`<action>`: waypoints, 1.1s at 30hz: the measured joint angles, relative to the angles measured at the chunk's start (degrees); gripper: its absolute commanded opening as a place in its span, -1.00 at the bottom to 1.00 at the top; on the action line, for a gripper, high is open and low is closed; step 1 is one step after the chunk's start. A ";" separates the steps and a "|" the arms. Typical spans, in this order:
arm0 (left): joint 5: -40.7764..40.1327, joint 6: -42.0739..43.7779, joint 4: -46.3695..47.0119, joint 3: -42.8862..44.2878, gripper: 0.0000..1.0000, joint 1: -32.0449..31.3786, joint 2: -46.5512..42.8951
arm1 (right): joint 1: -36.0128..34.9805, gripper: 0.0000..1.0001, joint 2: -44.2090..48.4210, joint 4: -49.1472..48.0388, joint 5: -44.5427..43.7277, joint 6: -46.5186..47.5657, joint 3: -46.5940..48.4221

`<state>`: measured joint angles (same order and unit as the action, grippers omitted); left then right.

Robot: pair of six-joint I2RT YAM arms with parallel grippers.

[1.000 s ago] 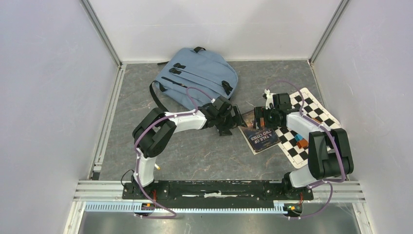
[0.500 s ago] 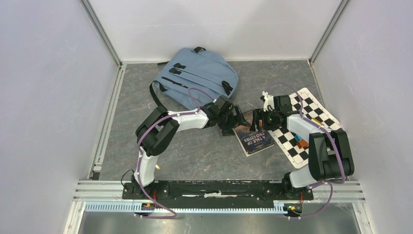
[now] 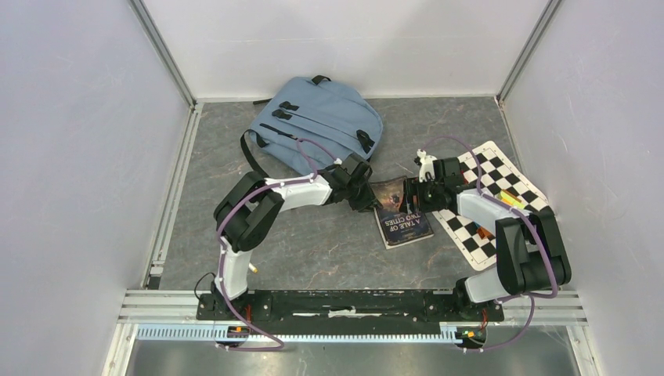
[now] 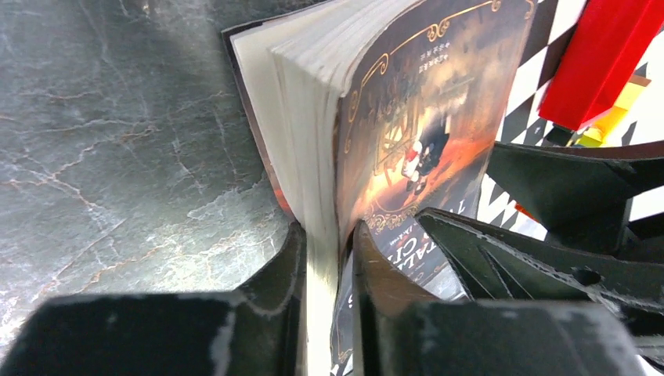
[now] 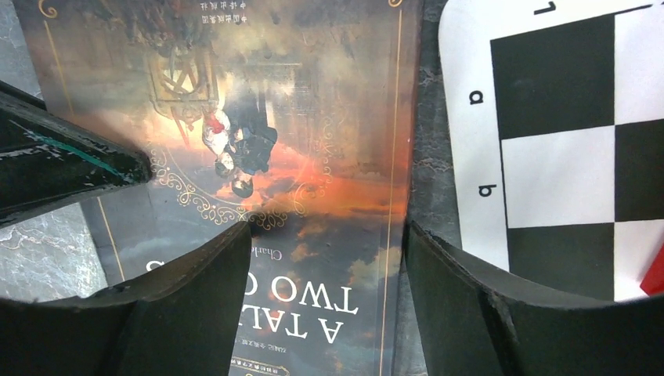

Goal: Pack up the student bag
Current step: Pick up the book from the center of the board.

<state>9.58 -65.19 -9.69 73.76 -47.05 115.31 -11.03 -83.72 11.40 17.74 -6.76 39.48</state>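
The student bag [image 3: 321, 121], grey-blue with black straps, lies flat at the back of the table. A paperback book [image 3: 402, 219] with a dark orange cover lies in front of it. My left gripper [image 3: 376, 196] is shut on the book's left edge. In the left wrist view the page block [image 4: 317, 157] sits clamped in the left gripper [image 4: 322, 266]. My right gripper [image 3: 416, 196] stands open over the book's right side. In the right wrist view the right gripper [image 5: 325, 266] spans the cover [image 5: 313, 157], with one finger on it and one by its right edge.
A black-and-white chessboard mat [image 3: 501, 176] lies right of the book, with a red and yellow piece [image 3: 510, 200] and an orange block [image 3: 485, 233] on it. A red block [image 4: 603, 55] shows past the book. Grey walls close in both sides.
The book has slid left and turned toward the left arm. My left gripper has gone from open to shut on its edge. The right gripper followed leftward, jaws somewhat narrower.
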 measured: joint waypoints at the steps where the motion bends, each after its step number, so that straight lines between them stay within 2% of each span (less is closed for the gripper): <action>1: -0.04 0.07 0.17 -0.22 -0.92 0.04 -0.37 | -0.13 0.48 0.02 0.00 -0.26 -0.37 0.00; 7: -0.48 2.25 1.68 -1.68 -0.96 0.11 -2.80 | -0.76 0.59 0.70 0.55 -0.74 -2.32 0.00; 12: -0.15 5.57 6.05 -6.36 -0.96 0.39 -8.83 | -0.81 0.94 3.93 1.60 2.56 -4.85 0.00; 13: 0.39 5.92 8.39 -8.00 -0.96 0.87 -10.45 | -0.37 0.96 4.83 1.53 3.69 -5.29 0.00; 17: 3.23 6.23 16.72 -14.01 -0.96 3.15 -14.49 | 1.90 0.96 7.30 0.90 9.27 -6.56 0.48; 21: 4.79 7.21 20.83 -17.59 -0.96 5.44 -17.20 | 4.00 0.96 8.04 -0.07 14.12 -6.91 1.14; 33: 10.69 12.55 23.63 -19.21 -0.96 7.76 -29.49 | 10.34 0.96 9.70 -0.26 30.34 -5.09 4.35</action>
<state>20.27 -52.64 13.93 54.54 -39.29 85.82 -0.69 -74.02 11.14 48.07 -11.86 43.83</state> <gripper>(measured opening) 0.093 0.979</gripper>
